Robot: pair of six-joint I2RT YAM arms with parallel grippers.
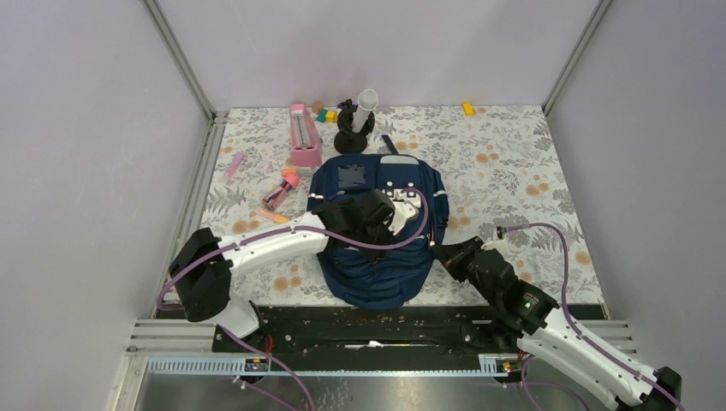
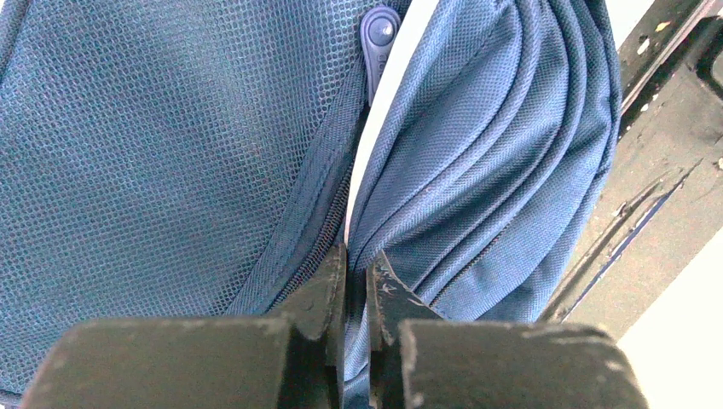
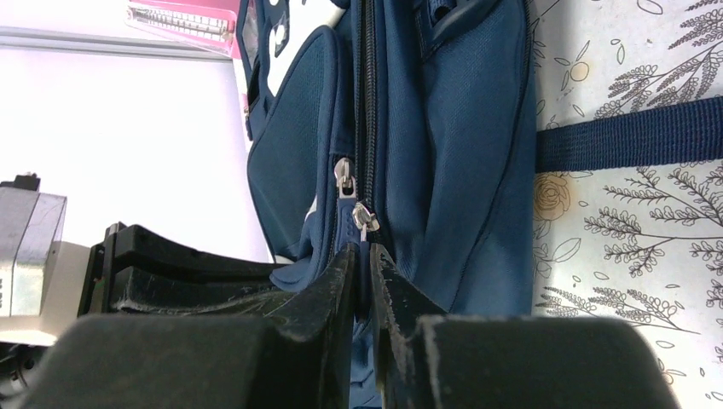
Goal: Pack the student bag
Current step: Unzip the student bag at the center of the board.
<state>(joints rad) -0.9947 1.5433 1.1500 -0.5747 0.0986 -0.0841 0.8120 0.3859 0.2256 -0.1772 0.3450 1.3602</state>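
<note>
The bag (image 1: pixel 377 265) is soft and floppy (probably light); the left gripper (image 2: pixel 356 256) and right gripper (image 3: pixel 362 251) each pinch it tightly beside the zip (image 3: pixel 368 128), its firmest hold.

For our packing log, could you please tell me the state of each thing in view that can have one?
Navy blue fabric backpack: lying flat on the floral table.
Left gripper: shut, tips at the backpack's zip seam.
Right gripper: pinched shut on the backpack beside a silver zip slider.
White cylinder: standing, slightly tilted, in a black stand.

pink box (image 1: pixel 304 137) | black stand (image 1: pixel 351 137) with white tube (image 1: pixel 366 104) | yellow block (image 1: pixel 467 109)
</note>
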